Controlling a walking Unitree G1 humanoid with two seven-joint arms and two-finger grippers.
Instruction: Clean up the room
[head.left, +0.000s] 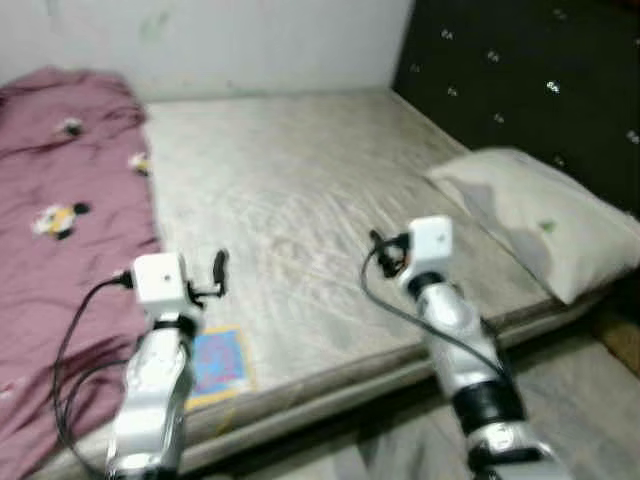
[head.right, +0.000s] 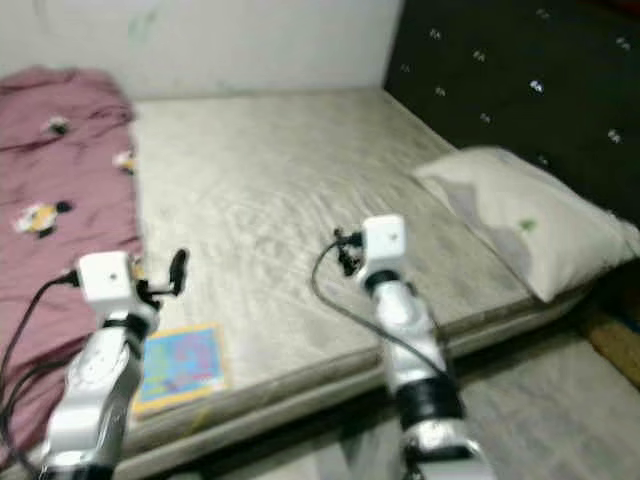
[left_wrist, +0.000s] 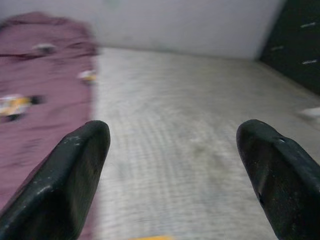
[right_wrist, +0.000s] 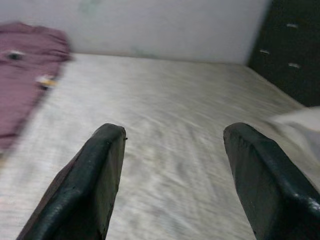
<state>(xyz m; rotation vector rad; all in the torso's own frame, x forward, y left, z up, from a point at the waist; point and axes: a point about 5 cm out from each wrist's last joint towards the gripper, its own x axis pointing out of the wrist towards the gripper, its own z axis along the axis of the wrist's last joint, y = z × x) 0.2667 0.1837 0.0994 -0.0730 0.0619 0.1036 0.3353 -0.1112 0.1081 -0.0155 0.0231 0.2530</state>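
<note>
Bed not yet made; tidying judged at its outset.

Nearest the near edge of the mattress (head.left: 300, 220): left gripper (left_wrist: 172, 165) held high above that edge, fingers spread wide, nothing between them. Right gripper (right_wrist: 175, 170) likewise raised over the near edge, further toward the pillow side, fingers wide apart and empty. No contact with any item by either.

On the near edge, beside the left arm: a colourful flat label or paper (head.left: 218, 362), lying flat on the mattress; cannot tell whether loose or sewn on.

Along the mattress's left side, from near edge to far corner: a maroon blanket (head.left: 60, 260) with small printed figures, rumpled, bunched toward the far corner and hanging off the near edge. Not folded, not spread.

Middle of the mattress: bare, no sheet, surface creased.

On the mattress's right side, against the dark studded headboard (head.left: 530, 90): a pale pillow (head.left: 540, 225), lying askew with one corner overhanging the edge.

Beyond the far edge: plain white wall (head.left: 260, 45).

Outstanding, by judgement: blanket to be straightened or folded, pillow to be squared. Nothing done so far as visible.
</note>
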